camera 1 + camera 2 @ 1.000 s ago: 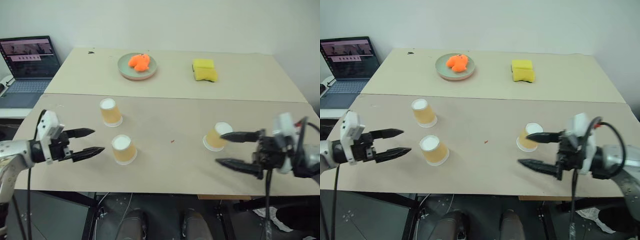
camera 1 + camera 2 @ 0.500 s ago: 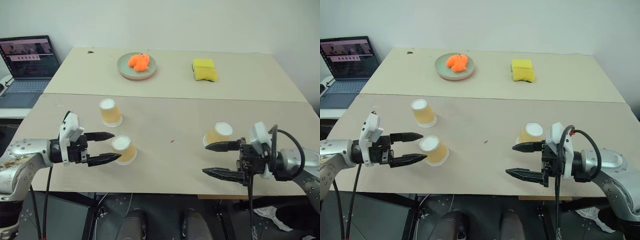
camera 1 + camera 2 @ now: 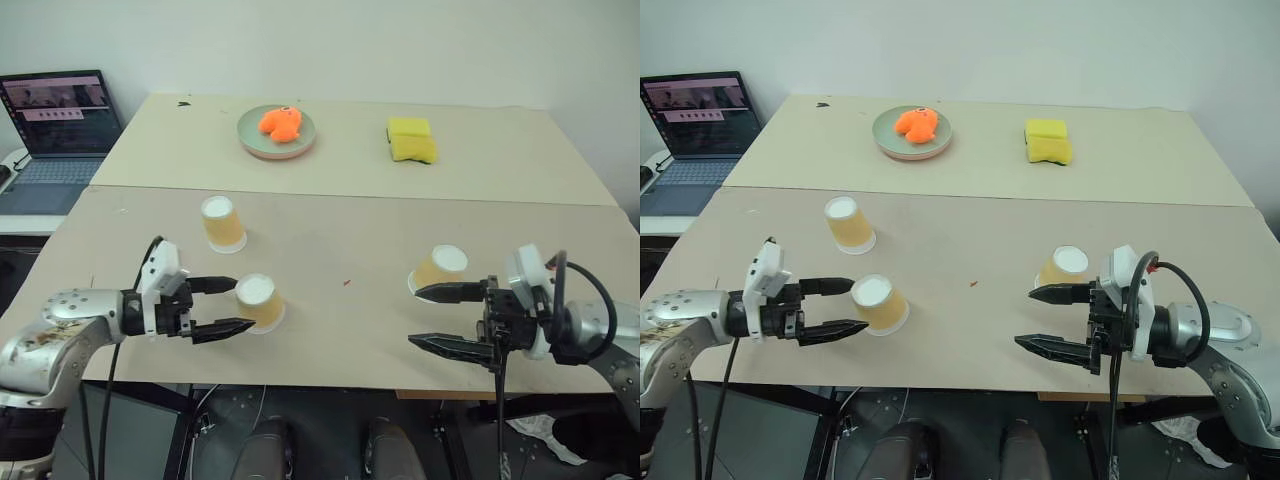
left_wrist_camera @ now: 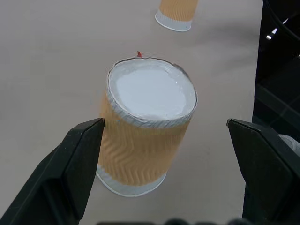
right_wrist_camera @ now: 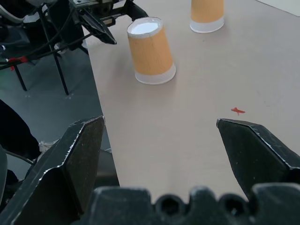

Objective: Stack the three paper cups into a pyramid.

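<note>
Three paper cups stand upside down on the tan table point(image 3: 340, 350): one at the far left point(image 3: 223, 222), one at the near left point(image 3: 259, 302) and one on the right point(image 3: 440, 270). My left gripper point(image 3: 240, 305) is open, with a finger on either side of the near-left cup point(image 4: 147, 140), which it is not squeezing. My right gripper point(image 3: 418, 317) is open and empty, just in front of the right cup. In the right wrist view the two left cups point(image 5: 150, 49) point(image 5: 206, 14) stand ahead of the right gripper, across the table.
A green plate point(image 3: 248, 140) with an orange toy point(image 3: 279, 122) and yellow sponge blocks point(image 3: 411, 140) sit at the back of the table. A laptop point(image 3: 55, 120) stands on a side surface at the far left. A small red mark point(image 3: 346, 283) lies mid-table.
My left gripper has moved right and its open fingers now flank the near-left cup, which has slid slightly right. The right gripper shifted a little left and lower at first, then held still.
</note>
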Controlling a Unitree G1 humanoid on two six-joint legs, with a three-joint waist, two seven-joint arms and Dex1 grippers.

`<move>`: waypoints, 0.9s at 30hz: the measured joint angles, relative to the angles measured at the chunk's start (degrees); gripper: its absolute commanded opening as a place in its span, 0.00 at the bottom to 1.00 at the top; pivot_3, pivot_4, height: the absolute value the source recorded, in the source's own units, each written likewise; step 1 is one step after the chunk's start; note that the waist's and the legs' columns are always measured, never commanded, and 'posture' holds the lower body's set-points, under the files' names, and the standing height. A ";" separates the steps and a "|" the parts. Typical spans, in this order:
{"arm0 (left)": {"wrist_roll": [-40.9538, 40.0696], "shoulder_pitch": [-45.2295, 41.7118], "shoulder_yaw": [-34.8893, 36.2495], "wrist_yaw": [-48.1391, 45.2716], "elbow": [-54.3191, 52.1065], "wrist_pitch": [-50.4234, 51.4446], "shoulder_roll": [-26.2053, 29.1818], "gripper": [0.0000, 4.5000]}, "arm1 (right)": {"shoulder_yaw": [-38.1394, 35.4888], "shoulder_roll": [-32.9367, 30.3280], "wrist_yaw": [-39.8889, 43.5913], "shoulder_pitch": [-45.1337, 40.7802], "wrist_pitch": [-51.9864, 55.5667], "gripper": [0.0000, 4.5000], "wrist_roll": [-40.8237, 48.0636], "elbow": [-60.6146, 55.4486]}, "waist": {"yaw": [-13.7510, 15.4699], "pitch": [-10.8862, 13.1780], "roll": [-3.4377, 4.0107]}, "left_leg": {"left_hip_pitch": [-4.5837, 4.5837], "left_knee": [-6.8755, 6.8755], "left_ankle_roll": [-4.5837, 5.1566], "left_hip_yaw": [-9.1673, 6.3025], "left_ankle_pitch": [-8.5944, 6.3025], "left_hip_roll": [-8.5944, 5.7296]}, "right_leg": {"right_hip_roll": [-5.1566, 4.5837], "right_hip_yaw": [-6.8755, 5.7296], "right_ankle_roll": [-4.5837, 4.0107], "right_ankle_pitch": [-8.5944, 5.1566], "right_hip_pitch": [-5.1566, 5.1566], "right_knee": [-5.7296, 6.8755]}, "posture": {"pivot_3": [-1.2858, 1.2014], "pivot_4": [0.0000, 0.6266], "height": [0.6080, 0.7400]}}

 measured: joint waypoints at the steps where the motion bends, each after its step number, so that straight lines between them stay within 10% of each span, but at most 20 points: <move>1: 0.89 -0.51 -0.46 0.59 0.23 -0.41 -0.71 0.99 | -0.25 0.00 -0.24 0.22 0.00 1.00 0.00 -0.05 | 0.03 0.00 0.00 | 0.00 0.00 0.02 0.00 -0.01 0.00 | 0.00 0.00 0.00 0.00 0.01 0.00 | 0.52 0.24 0.49; 13: 3.47 -5.95 -2.26 3.54 3.29 -1.32 -4.52 0.99 | -1.67 0.00 -1.36 1.02 0.00 1.00 0.39 -0.35 | 0.00 0.00 -0.01 | 0.01 0.00 0.03 -0.01 -0.01 -0.01 | 0.00 0.00 0.01 0.00 0.01 0.00 | 0.52 0.24 0.49; 17: 2.90 -5.95 -2.25 3.23 3.66 -1.02 -4.97 0.63 | -1.66 0.07 -2.01 0.98 0.00 1.00 0.41 -0.71 | 0.02 0.00 -0.01 | 0.00 0.00 0.02 -0.01 -0.01 -0.01 | 0.00 0.00 0.01 0.00 0.01 0.00 | 0.52 0.24 0.49; 27: 4.83 -11.33 -4.67 4.83 6.27 -1.60 -7.26 0.63 | -1.56 0.25 -3.24 -2.01 0.19 1.00 1.36 -0.70 | 0.14 0.00 -0.02 | -0.01 0.01 0.00 -0.02 0.00 -0.06 | 0.00 -0.01 0.02 0.01 0.02 0.00 | 0.52 0.24 0.49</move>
